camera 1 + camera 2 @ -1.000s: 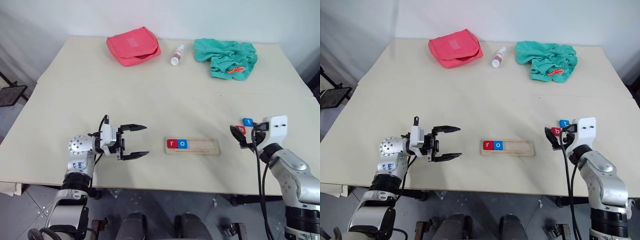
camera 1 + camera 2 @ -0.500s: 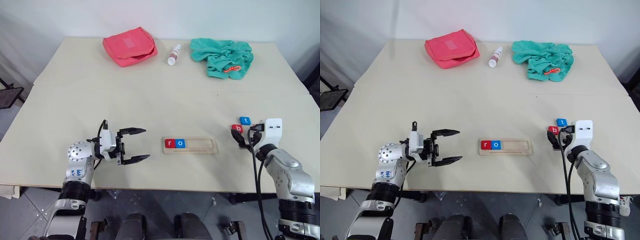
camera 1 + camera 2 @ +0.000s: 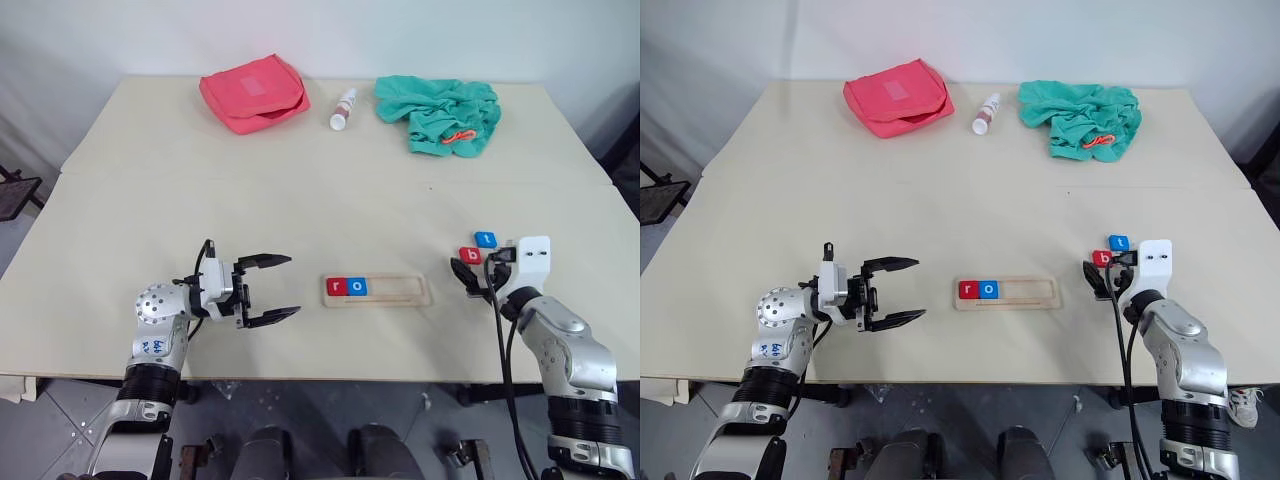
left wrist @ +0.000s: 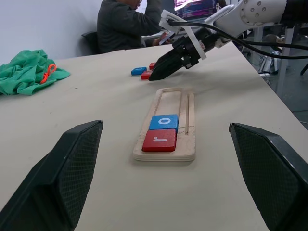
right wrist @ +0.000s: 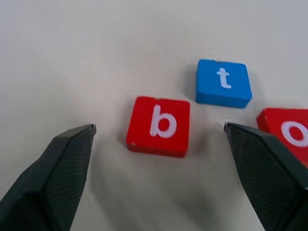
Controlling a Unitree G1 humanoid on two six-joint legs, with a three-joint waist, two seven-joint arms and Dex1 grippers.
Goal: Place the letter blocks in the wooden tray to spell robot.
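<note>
The tray (image 3: 378, 290) lies flat on the big tabletop (image 3: 300, 190), near the front edge and about in the middle. Two blocks sit in its left end, side by side and touching: a red r (image 3: 335, 287) at the very end, and a blue o (image 3: 355, 287) just to its right. The rest of the groove has no blocks in it.

At the back of the tabletop there is a pink pouch (image 3: 252, 92), a green cloth (image 3: 438, 112) with a bit of orange cord on it, and a small white bottle (image 3: 343, 108) lying between them.

The left hand (image 3: 270, 289) hangs just over the tabletop, left of the tray, pointing at it. Its fingers are spread wide and hold nothing.

The right hand (image 3: 476, 280) is to the right of the tray, low over the tabletop. Its fingers are spread wide too, with nothing in them.

Three more blocks lie loose on the tabletop just past the right hand. The red b (image 5: 159, 125) is right in front of its fingers. The blue t (image 5: 223, 83) is just beyond it, and a red o (image 5: 288, 132) lies beside them.
</note>
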